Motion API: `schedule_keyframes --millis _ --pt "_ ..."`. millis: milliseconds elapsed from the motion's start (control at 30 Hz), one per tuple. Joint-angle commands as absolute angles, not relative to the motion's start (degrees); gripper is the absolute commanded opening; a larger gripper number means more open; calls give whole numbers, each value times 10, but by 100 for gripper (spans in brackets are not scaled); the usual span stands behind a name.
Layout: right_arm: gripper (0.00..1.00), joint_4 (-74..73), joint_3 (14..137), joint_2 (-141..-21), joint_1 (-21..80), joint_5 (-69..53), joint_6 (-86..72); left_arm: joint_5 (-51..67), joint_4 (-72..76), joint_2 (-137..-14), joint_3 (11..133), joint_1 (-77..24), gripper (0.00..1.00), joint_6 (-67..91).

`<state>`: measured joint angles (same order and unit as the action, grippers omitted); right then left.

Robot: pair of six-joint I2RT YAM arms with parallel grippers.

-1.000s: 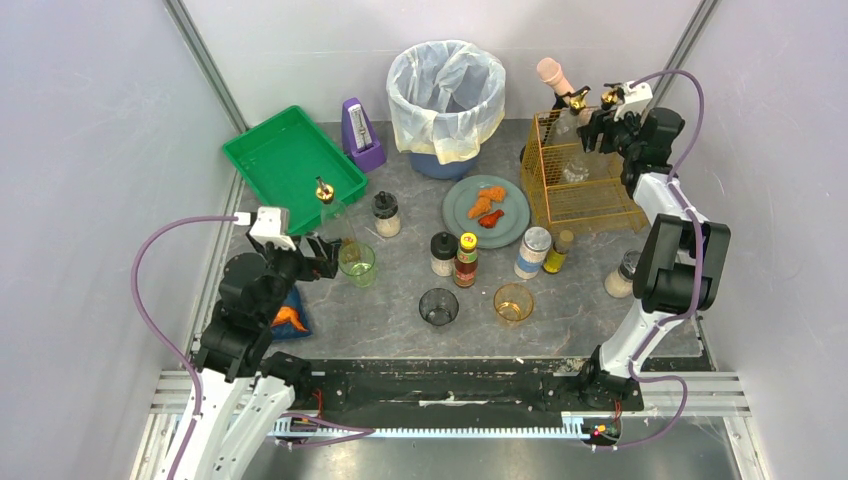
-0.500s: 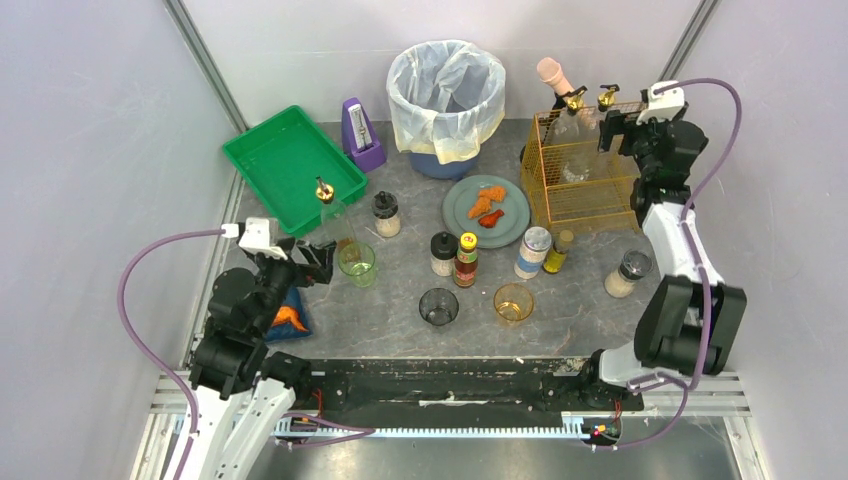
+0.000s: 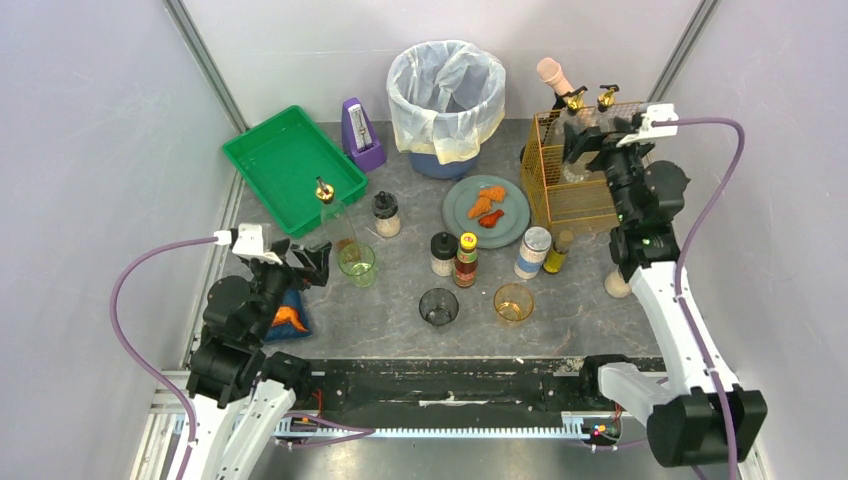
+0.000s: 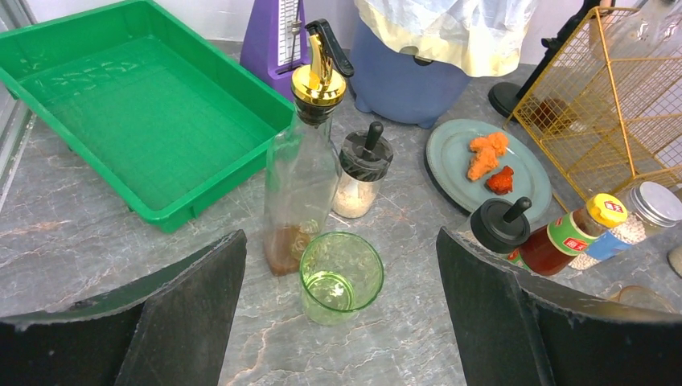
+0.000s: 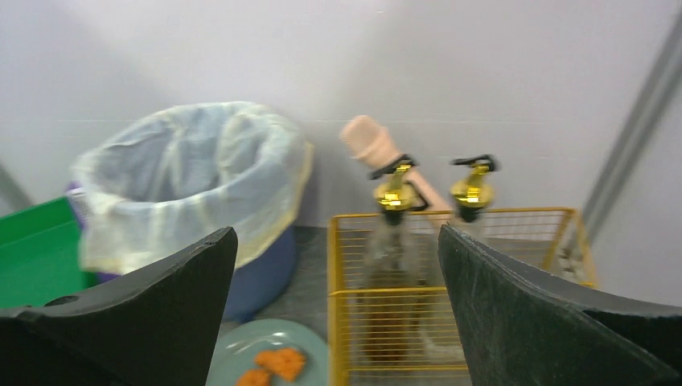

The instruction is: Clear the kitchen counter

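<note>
Jaws first: both pairs are spread wide and nothing is held in either. From the top view, the left gripper (image 3: 318, 262) is seen high over the kitchen counter (image 3: 400, 325), pointed at a green cup (image 3: 357, 263) that sits just beside a gold-capped oil bottle (image 3: 330, 212), near the corner of the green tray (image 3: 270, 160). The right gripper (image 3: 590, 140) is held high at the far right, above the yellow wire basket (image 3: 585, 200). The counter fills the middle of the frame and is far from cleared: a plate (image 3: 486, 243) with orange food scraps, a black-topped shaker (image 3: 443, 253), a sauce bottle (image 3: 466, 260), a dark glass (image 3: 438, 306) and an amber glass (image 3: 513, 302) are spread across it, with the lined bin (image 3: 445, 95) at the back. In the left wrist view, the cup is framed right between the two fingers but isn't touched, and the oil bottle is stood so close that whether it's touching the cup can't be told. In the right wrist view, which is blurred, only open air is found between the fingers; two pourer bottles (image 5: 394, 233) are seen standing inside the basket behind. What could go wrong, as a guess: if the cup is grabbed along this line, the finger on the bottle's side could be shoved into that tall, narrow bottle, and it'd likely be tipped, with the brown dregs spilled on the stone. The cup could also be squirted out of the pads if it's pinched off-centre.
</note>
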<state>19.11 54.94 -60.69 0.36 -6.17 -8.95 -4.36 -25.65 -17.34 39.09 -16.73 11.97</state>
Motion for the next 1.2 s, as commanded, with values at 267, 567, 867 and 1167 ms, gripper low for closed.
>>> schedule_keyframes --millis 267,567,867,1167 --pt "98 144 483 -560 181 -12 -138 -70 -253 -186 394 -164 93 126" --pt "98 143 427 -558 270 -4 -134 -111 -269 -248 408 -164 93 171" --pt "98 178 360 -518 299 -16 -153 -139 -242 -360 405 -179 93 287" --pt "98 200 330 -470 301 -15 -160 -407 -140 -466 389 -332 94 271"
